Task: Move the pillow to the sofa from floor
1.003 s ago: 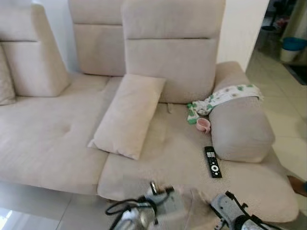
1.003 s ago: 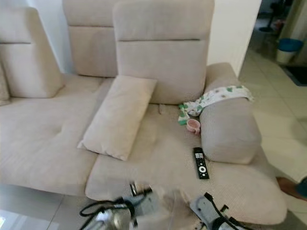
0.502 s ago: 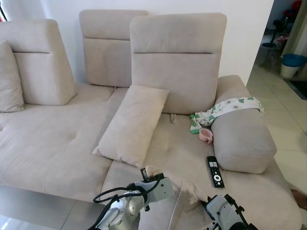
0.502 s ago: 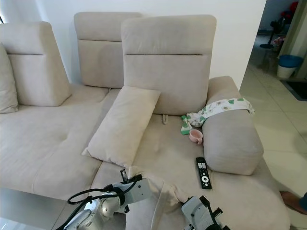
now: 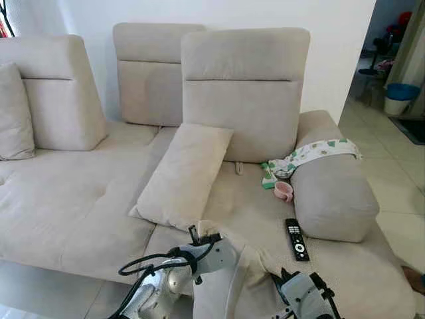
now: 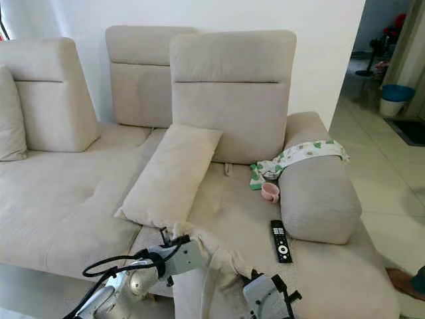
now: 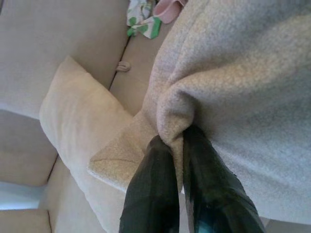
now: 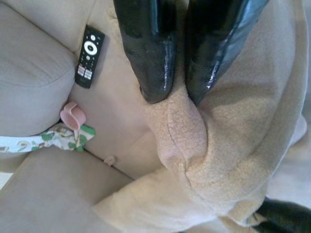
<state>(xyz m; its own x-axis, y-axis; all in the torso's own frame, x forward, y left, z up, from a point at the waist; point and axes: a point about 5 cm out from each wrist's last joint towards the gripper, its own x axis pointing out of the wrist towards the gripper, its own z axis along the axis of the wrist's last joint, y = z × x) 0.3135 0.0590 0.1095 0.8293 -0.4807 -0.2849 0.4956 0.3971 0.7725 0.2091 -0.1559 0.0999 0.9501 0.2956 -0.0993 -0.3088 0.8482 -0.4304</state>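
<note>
Head view: the beige fleecy pillow point(image 5: 229, 266) hangs low over the sofa point(image 5: 73, 199) seat's front edge, bunched between both arms. On the seat lie a second cushion point(image 5: 182, 176), a pink cup point(image 5: 283, 191) and a remote point(image 5: 296, 238).

Left wrist: the left gripper point(image 7: 176, 141) pinches a fold of the pillow, fingers narrow.

Right wrist: the right gripper point(image 8: 177, 94) clamps another corner, remote and cup beyond.
</note>
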